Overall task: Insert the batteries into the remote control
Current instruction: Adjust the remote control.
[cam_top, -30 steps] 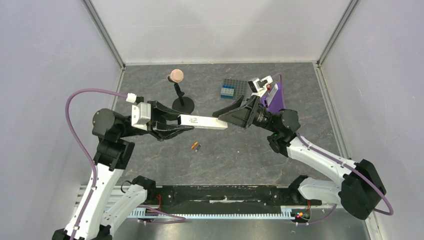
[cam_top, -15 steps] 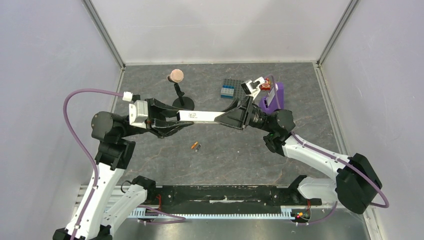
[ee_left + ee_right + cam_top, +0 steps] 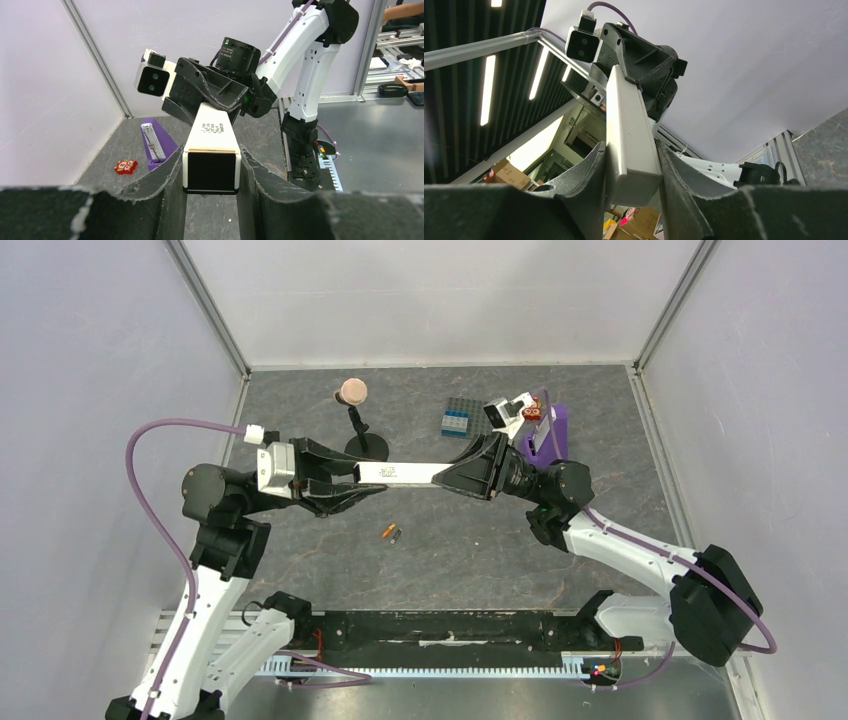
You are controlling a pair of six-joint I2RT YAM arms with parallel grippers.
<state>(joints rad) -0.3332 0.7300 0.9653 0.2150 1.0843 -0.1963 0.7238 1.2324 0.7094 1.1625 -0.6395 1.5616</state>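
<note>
The white remote control [image 3: 405,473] hangs level above the table, held at both ends. My left gripper [image 3: 362,483] is shut on its left end; in the left wrist view the remote's dark end face [image 3: 212,171] sits between my fingers. My right gripper [image 3: 445,478] is shut on its right end, and the right wrist view shows the remote [image 3: 629,140] pinched between the pads. The batteries, one orange [image 3: 387,530] and one dark grey [image 3: 396,535], lie together on the table below the remote.
A purple wedge stand [image 3: 548,433] is at the back right, with a small red tile [image 3: 531,412] beside it. A dark studded plate [image 3: 466,418] and a black stand with a pink ball [image 3: 353,392] are at the back.
Both grippers have lifted and shifted the remote slightly toward the back over the last second; since half a second ago almost nothing has moved. The batteries lie unmoved.
</note>
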